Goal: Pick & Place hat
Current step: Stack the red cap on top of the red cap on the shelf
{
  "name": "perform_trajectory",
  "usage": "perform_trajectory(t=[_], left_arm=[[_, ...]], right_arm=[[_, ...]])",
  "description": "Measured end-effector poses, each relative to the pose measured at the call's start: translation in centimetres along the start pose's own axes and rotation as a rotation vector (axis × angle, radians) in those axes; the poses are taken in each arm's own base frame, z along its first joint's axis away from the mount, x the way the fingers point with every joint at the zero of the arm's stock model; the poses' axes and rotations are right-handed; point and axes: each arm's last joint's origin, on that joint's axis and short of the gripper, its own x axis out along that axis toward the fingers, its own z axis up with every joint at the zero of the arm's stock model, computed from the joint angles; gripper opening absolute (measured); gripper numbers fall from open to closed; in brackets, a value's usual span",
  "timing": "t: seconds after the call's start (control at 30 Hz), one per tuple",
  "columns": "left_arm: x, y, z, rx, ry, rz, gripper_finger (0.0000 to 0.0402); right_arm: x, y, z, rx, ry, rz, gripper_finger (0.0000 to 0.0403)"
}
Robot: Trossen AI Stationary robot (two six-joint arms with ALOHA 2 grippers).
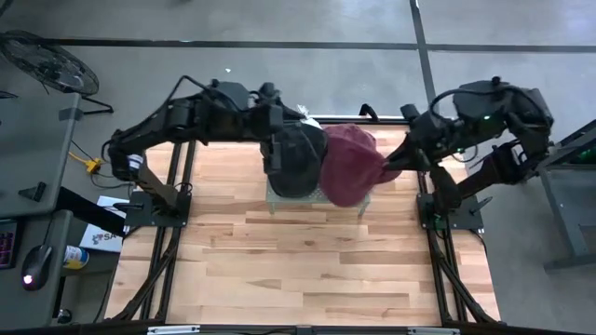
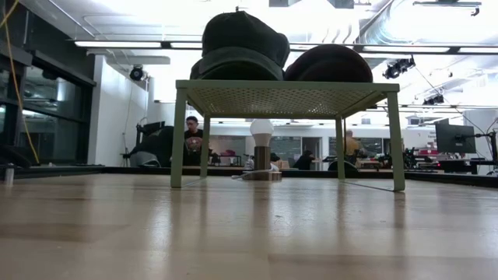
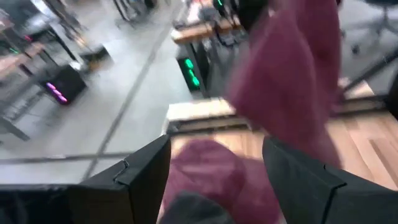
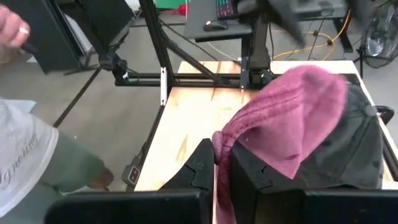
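The right gripper (image 4: pixel 221 163) pinches the maroon hat (image 1: pixel 349 164) at the rack's (image 2: pixel 284 96) three o'clock side; the left gripper (image 3: pixel 214 168) stands partly open, empty, over the black hat (image 1: pixel 296 158).

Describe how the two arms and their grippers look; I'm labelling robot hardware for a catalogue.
Both arms are dark, nearly black, built of chunky jointed segments with black cables looping along them. The left arm has a pale label near its base. The right arm shows a small green light. The left gripper and right gripper have flat, angular, matte black fingers.
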Motion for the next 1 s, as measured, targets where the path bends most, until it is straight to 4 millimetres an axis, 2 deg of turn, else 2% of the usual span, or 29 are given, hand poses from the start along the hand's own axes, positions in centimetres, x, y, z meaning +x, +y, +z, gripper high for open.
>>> perform_trajectory(t=[0.2,0.33,0.53,0.67,1.0], left_arm=[[-3.5,1.0,0.7,0.004,-0.064,0.048,0.0247],[-4.7,1.2,0.8,0.038,-0.07,0.062,0.0247],[-4.7,2.0,0.1,0.15,0.023,0.183,0.0247],[-4.5,3.3,-0.5,0.148,0.053,0.169,0.0247],[-4.3,6.7,-2.0,0.098,0.081,0.099,0.0247]], right_arm=[[1.7,-0.3,0.2,0.005,0.031,-0.02,0.0016],[2.4,-0.6,0.4,0.031,0.04,-0.074,0.0016],[4.4,-0.9,0.5,0.056,0.08,-0.097,0.0016],[5.2,-1.5,0.5,0.099,0.104,-0.118,0.0016],[5.3,-3.4,0.6,0.158,0.099,-0.176,0.0016]])
